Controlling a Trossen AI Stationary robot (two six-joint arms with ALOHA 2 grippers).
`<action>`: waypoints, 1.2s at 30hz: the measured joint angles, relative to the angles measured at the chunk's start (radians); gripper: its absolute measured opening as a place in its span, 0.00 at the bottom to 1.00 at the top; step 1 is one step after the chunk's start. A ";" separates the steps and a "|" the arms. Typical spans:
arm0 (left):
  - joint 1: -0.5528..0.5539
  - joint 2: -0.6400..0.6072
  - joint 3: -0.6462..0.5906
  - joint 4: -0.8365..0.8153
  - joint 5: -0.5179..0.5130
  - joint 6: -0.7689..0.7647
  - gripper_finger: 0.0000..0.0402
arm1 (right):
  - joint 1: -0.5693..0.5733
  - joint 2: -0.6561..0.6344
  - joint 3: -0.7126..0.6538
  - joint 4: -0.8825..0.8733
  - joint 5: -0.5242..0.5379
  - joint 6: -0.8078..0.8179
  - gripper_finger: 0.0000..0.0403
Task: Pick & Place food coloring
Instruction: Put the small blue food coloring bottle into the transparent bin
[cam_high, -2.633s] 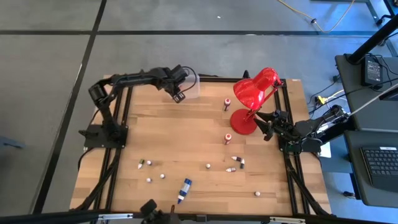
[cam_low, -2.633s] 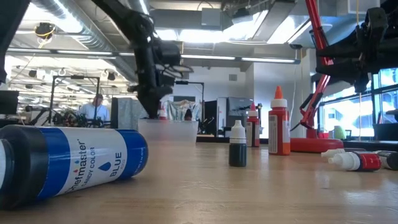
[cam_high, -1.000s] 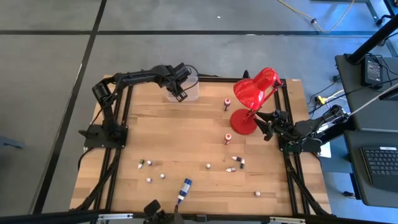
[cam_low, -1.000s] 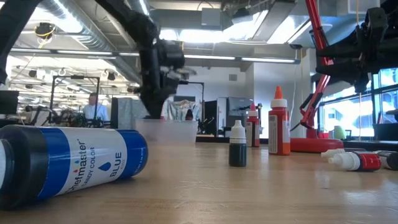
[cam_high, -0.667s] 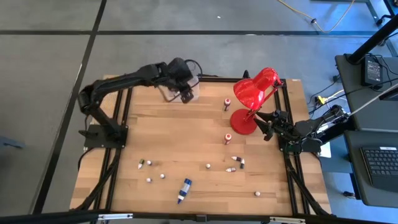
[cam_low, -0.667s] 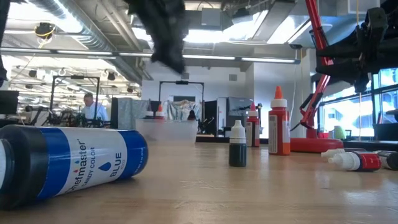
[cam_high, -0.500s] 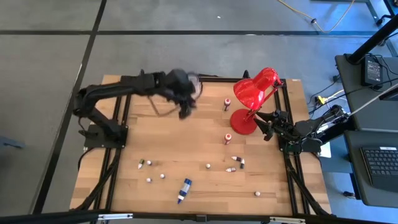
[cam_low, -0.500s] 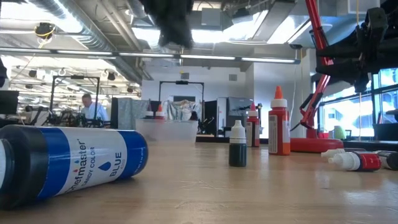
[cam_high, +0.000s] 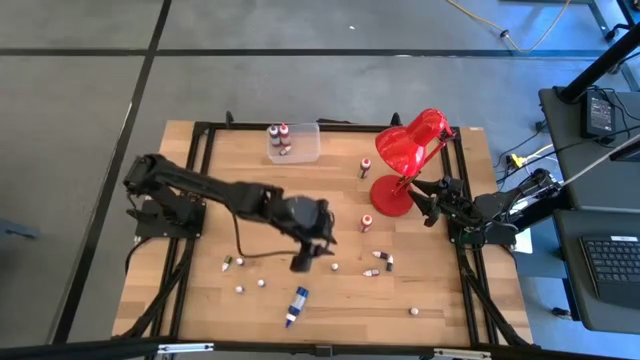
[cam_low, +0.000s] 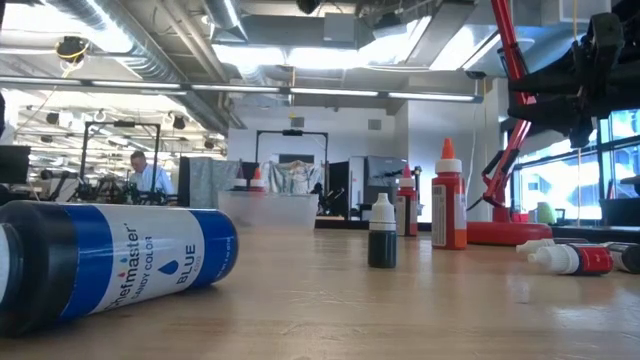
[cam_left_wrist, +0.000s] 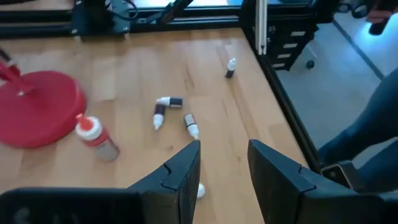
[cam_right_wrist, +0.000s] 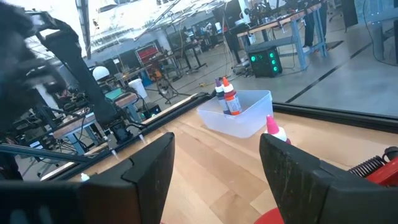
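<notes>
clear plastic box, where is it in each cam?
High view: clear plastic box at the table's far edge, left of the lamp head.
Low view: far back, centre-left, behind the blue bottle.
Left wrist view: not in it.
Right wrist view: upper centre, bottles inside.
Landmark: red desk lamp, its base also in the low and left wrist views.

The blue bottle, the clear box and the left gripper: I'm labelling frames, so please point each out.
blue bottle (cam_high: 295, 305), high view, mid-body.
clear box (cam_high: 308, 150), high view, bare floor near its right wall.
left gripper (cam_left_wrist: 222, 162), left wrist view, the gap between its open fingertips.
</notes>
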 joint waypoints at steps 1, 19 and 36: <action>-0.017 0.014 0.000 0.015 -0.016 0.000 0.32 | 0.000 0.000 0.000 0.000 0.000 0.000 0.59; -0.089 0.322 0.000 0.150 -0.091 -0.005 0.36 | 0.000 0.000 0.000 0.002 -0.009 0.000 0.59; -0.066 0.388 0.000 0.144 -0.184 -0.045 0.55 | 0.000 0.000 0.000 0.002 -0.010 0.002 0.59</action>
